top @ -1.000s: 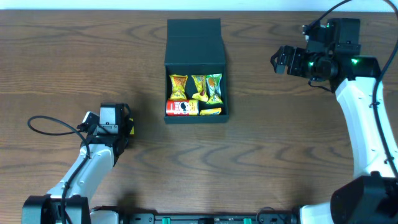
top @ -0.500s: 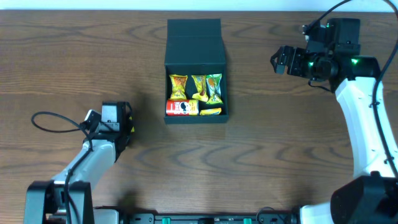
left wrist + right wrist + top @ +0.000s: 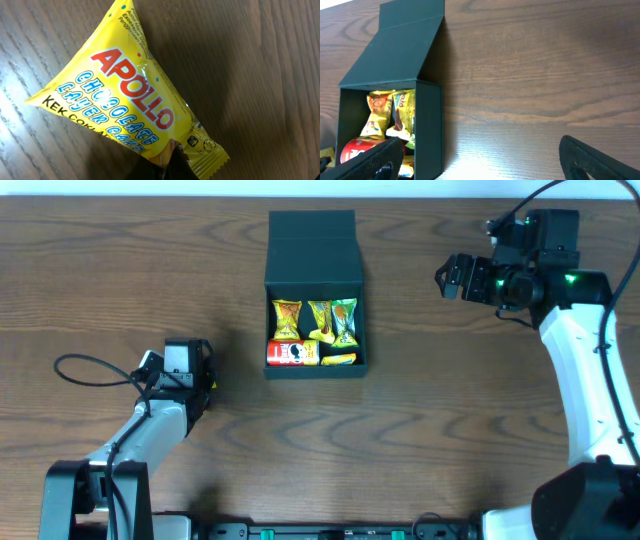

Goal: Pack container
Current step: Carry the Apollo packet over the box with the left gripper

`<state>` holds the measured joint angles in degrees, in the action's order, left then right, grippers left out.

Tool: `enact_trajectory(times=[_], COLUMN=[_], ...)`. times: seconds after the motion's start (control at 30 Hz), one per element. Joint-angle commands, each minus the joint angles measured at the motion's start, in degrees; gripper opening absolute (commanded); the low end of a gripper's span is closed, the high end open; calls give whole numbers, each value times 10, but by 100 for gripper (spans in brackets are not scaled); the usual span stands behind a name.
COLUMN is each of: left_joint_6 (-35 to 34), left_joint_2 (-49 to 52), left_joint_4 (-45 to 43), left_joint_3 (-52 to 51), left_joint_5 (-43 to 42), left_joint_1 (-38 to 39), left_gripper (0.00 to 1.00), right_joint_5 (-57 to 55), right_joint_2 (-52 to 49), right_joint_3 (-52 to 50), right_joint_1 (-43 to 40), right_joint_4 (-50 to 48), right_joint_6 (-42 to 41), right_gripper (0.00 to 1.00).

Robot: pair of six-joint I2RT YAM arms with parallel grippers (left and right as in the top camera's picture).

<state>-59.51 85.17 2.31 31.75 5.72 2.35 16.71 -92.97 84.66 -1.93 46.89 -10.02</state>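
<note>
The container (image 3: 313, 276) is a dark square box at the table's middle back, lid flap folded open behind it. Several snack packets lie inside: a yellow one (image 3: 287, 318), a green one (image 3: 344, 320) and a red one (image 3: 291, 353). It also fills the left of the right wrist view, the container (image 3: 427, 120). At the front left, my left gripper (image 3: 172, 161) is shut on the lower edge of a yellow Apollo cake packet (image 3: 127, 102) lying on the wood. Only a yellow sliver of that packet (image 3: 212, 386) shows beside the left gripper (image 3: 190, 380) overhead. My right gripper (image 3: 447, 277) hovers open to the right of the box, nothing between its fingers (image 3: 592, 159).
A black cable (image 3: 90, 370) loops in the air beside the left arm. The wooden table (image 3: 430, 410) stretches bare between the box and both arms. The white right arm (image 3: 580, 370) runs down the right edge.
My left gripper has closed onto the yellow packet and shifted slightly toward the box. The right arm and the box have not moved.
</note>
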Motion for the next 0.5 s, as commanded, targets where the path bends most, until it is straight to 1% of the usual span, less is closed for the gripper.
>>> enact_trajectory(times=[0.0,0.1,0.13,0.17,0.2,0.37,0.43,0.47], left_joint_6=[85,170,203,252,283,484,556,577], left_joint_2=[5,-17,-28,-44,-55,-123,-144,-153], left_joint_4=[5,9,9,9,9,-1,-9,-10], left_joint_3=[17,34,40,49,55,88,98,102], left_joint_5=[-17,-17,-17,-17,-17,3,14,16], left_joint_1=[1,10,15,24,33,110,148,164], left_gripper=[6,6,6,6,6,6,6,6], right_joint_5=[2,2,2,2,2,2,2,2], right_joint_2=[0,0,0,0,0,0,0,0], right_joint_3=[-1,-1,-1,-1,-1,-1,-1,-1], right_joint_1=[5,5,5,5,5,5,5,5], right_joint_4=[1,0,0,0,0,0,1,2], right_joint_6=[-2,-2,-2,-2,-2,-2,-2,-2], right_gripper=[99,99,99,99,99,99,99,99])
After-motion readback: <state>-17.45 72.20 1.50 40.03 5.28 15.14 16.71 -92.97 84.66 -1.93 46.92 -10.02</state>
